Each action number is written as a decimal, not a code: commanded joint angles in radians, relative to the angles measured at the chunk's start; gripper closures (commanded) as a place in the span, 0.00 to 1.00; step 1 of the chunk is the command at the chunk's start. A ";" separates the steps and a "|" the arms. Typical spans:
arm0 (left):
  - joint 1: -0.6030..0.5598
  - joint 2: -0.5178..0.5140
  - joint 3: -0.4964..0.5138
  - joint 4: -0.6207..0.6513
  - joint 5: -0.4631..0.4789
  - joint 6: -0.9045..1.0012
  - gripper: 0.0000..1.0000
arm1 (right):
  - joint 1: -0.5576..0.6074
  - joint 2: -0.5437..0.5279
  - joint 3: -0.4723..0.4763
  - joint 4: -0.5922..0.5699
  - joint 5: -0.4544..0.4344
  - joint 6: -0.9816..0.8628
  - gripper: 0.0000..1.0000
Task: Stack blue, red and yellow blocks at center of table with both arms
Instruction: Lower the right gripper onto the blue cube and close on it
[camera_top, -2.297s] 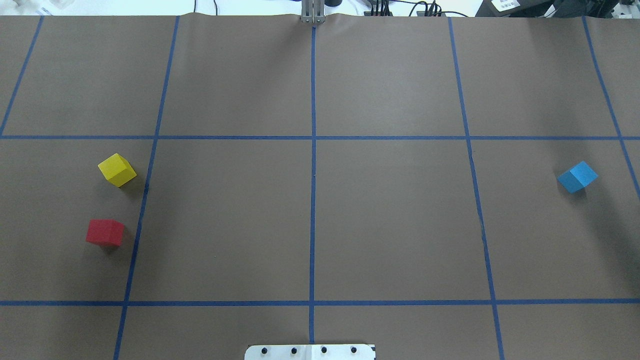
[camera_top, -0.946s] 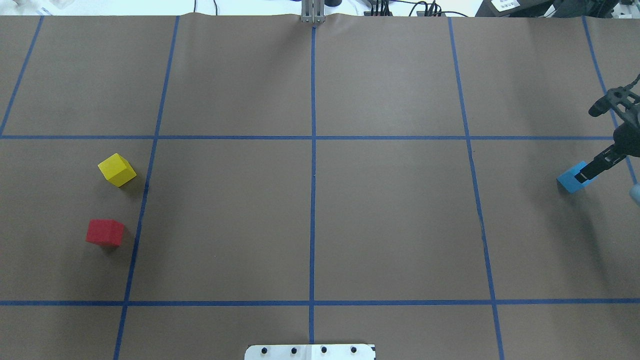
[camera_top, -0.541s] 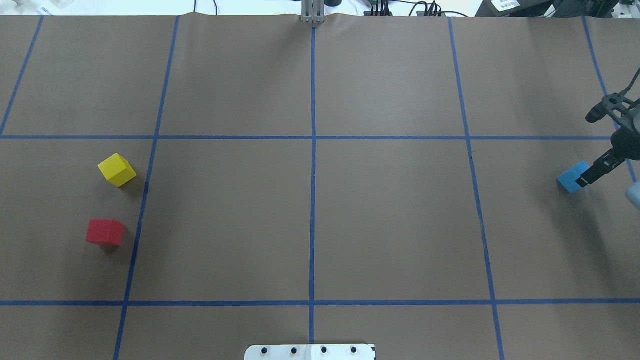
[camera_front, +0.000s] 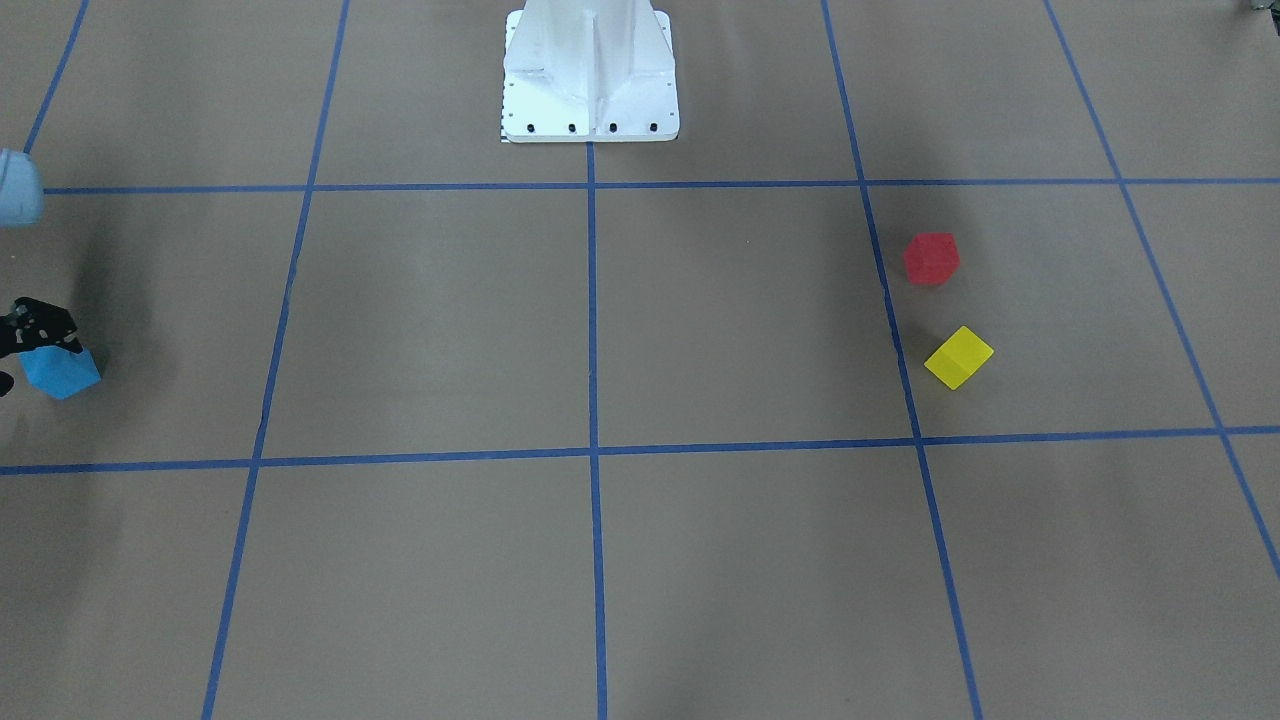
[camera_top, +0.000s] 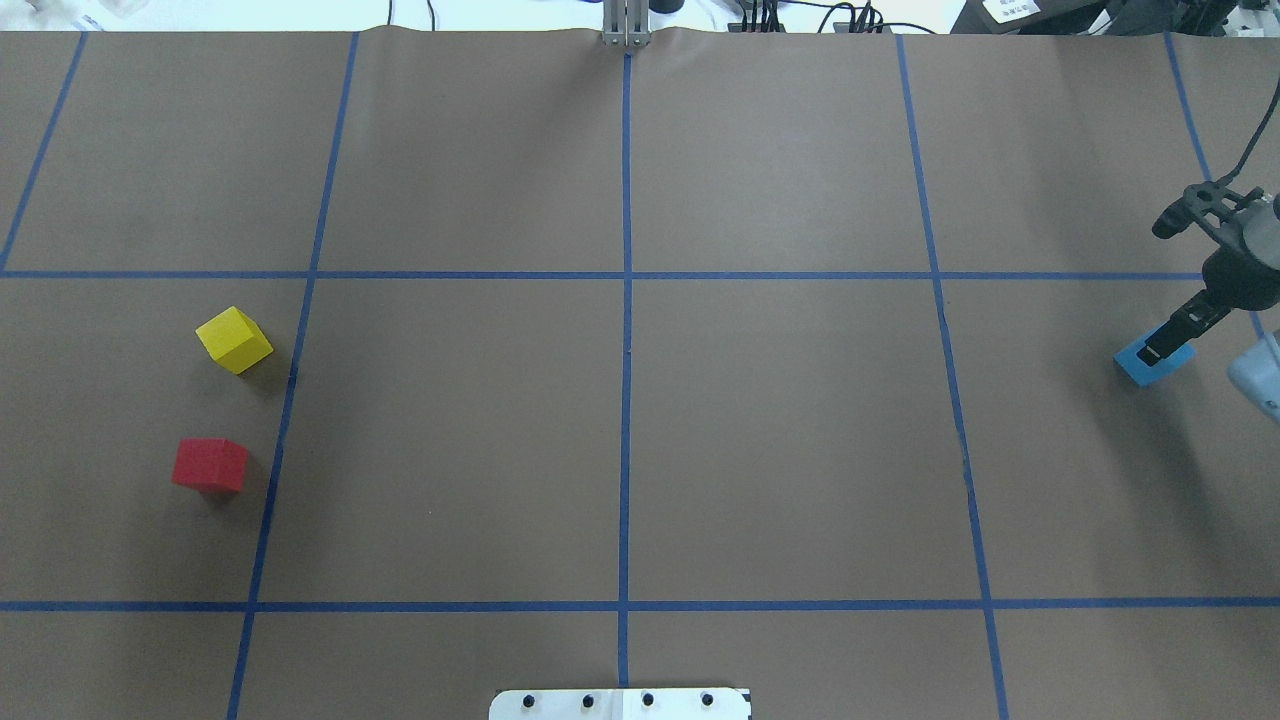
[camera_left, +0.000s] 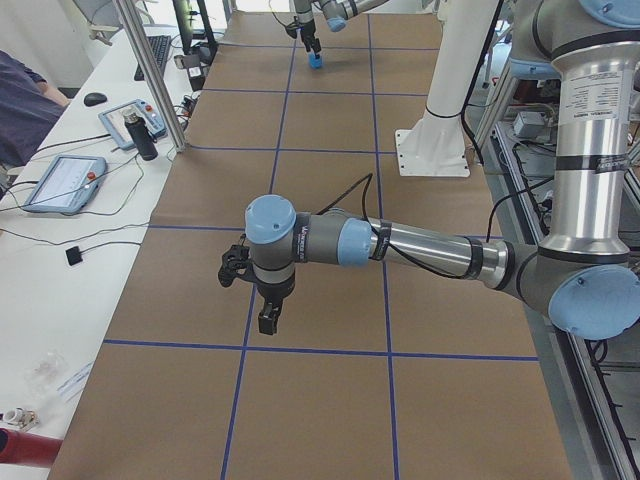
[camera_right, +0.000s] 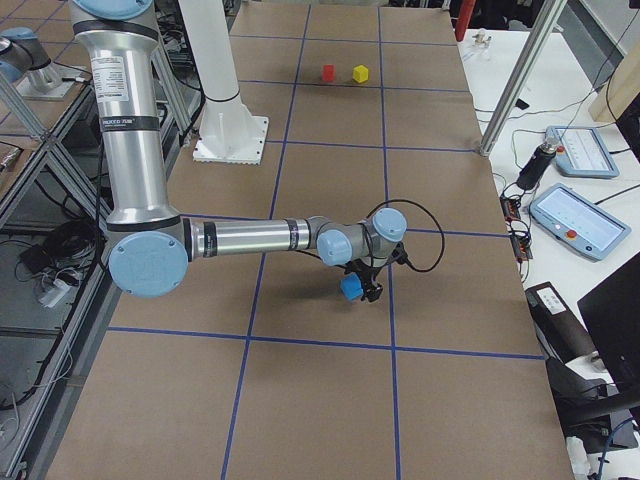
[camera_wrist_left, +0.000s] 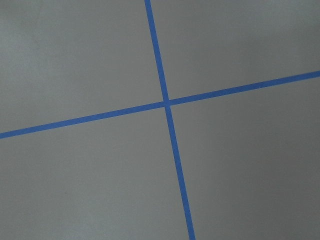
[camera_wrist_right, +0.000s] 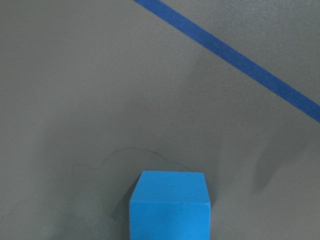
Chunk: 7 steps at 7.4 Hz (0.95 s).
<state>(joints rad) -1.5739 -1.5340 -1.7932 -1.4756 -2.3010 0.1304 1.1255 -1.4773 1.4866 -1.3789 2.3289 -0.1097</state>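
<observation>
The blue block (camera_top: 1140, 366) lies at the table's far right; it also shows in the front view (camera_front: 66, 373) and low in the right wrist view (camera_wrist_right: 170, 205). My right gripper (camera_top: 1166, 340) hangs right over it, with its fingers spread to either side of the block, open (camera_front: 28, 352). The yellow block (camera_top: 234, 340) and the red block (camera_top: 209, 465) lie apart at the far left. My left gripper (camera_left: 268, 318) shows only in the exterior left view, above the paper; I cannot tell whether it is open. The left wrist view holds only a tape cross.
Brown paper with a blue tape grid (camera_top: 626, 276) covers the table. The white robot base (camera_top: 620, 703) stands at the near middle edge. Tablets and cables lie on a side desk (camera_right: 575, 210) past the table.
My right arm has come in from the right edge, and its gripper has settled over the blue block. The three blocks have not moved.
</observation>
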 joint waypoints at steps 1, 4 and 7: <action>0.000 0.000 0.001 0.000 0.000 0.000 0.00 | -0.006 0.003 0.000 -0.002 0.006 0.013 0.08; 0.000 0.002 0.001 0.000 0.000 0.002 0.00 | -0.012 0.008 0.000 -0.003 0.017 0.028 0.42; 0.000 0.002 0.000 0.001 0.000 -0.003 0.00 | -0.013 0.011 0.009 0.000 0.020 0.025 1.00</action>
<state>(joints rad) -1.5739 -1.5325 -1.7922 -1.4744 -2.3009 0.1286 1.1095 -1.4662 1.4877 -1.3788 2.3444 -0.0842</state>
